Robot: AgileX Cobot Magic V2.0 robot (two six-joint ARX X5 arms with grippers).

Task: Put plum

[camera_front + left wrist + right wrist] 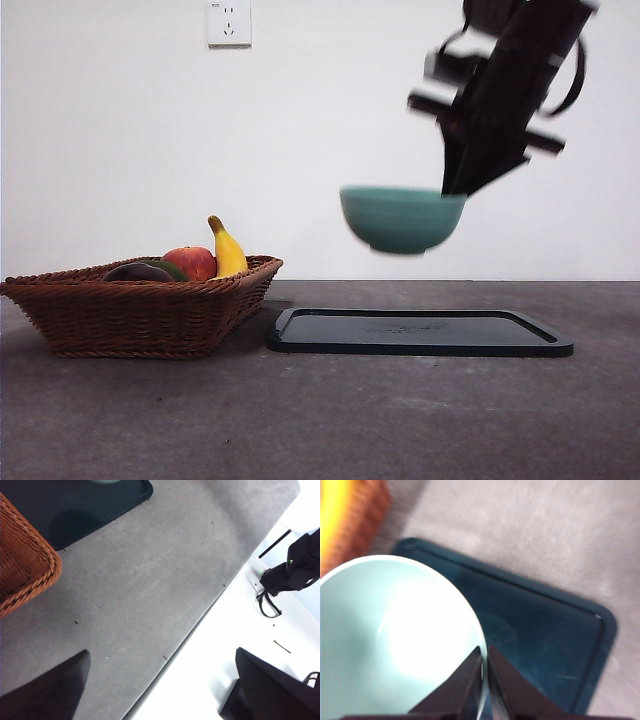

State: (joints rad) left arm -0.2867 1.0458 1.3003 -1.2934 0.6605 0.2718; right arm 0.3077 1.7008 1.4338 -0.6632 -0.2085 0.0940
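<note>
The plum [136, 272] lies dark and low in the wicker basket [140, 315] at the left, partly hidden by the rim. My right gripper [455, 185] hangs above the black tray [420, 333], shut on the rim of a teal bowl [400, 220]. In the right wrist view the jaws [484, 660] pinch the bowl [395, 640] at its edge, one inside and one outside, and the bowl is empty. My left gripper [162, 652] stands open over the table's edge, away from the basket's corner [25, 565], holding nothing.
In the basket with the plum are a red apple [192, 262], a banana [228, 252] and a dark green fruit [172, 267]. The tray [545, 630] lies flat just right of the basket. Bare grey tabletop stretches in front.
</note>
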